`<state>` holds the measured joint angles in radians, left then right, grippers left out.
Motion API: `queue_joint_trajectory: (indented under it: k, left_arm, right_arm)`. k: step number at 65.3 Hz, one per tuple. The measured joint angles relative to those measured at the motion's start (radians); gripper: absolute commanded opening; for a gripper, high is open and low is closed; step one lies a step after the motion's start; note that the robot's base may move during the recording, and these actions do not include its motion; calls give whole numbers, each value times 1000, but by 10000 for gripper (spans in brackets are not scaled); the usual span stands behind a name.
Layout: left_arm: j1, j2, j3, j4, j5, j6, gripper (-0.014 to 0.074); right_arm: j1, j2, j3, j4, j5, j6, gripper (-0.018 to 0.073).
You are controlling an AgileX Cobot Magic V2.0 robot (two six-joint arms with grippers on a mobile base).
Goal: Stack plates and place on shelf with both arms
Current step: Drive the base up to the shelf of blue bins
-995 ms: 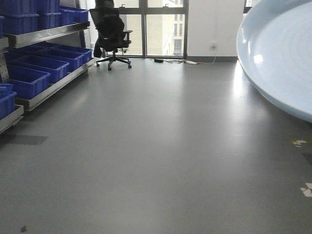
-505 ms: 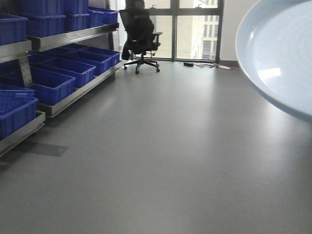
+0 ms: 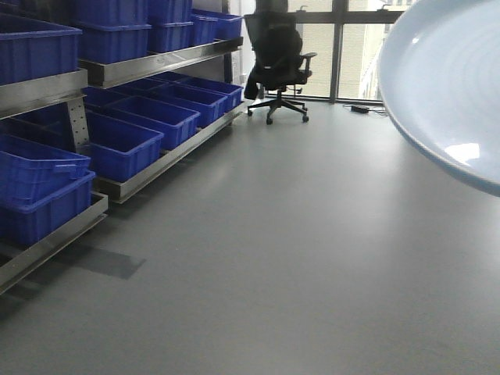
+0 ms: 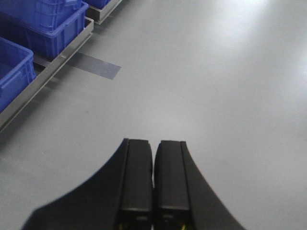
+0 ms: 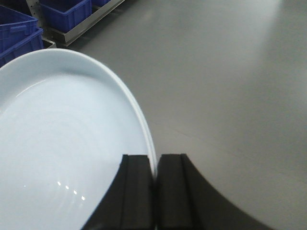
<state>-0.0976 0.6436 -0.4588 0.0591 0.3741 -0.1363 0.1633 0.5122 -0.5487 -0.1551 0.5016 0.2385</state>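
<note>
Pale blue plate [image 5: 62, 143], perhaps faintly ringed; deep-blue crates [image 3: 125, 144].

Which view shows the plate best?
Right wrist: most of the plate shows, its rim pinched by the right gripper. The front view catches only a cropped edge; the left wrist shows none.

Shelf [image 3: 156, 62] with crates [image 3: 125, 144] left, plate [image 3: 445, 78] right, chair [image 3: 277, 58] behind.

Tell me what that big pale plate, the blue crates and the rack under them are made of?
The plate looks like glazed ceramic, possibly melamine: glossy pale blue-white, sharp glints, faint concentric rings. The crates look like moulded plastic: uniform blue, thick rims, dull sheen. The shelf looks like brushed steel: grey rails with soft, streaky reflections.
</note>
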Motion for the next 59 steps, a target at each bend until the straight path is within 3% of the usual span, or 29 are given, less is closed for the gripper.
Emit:
queue_joint_trajectory:
  k: [59]
  left_arm:
    - [0,0,0,0,0,0,85]
  right_arm:
    - [0,0,0,0,0,0,57]
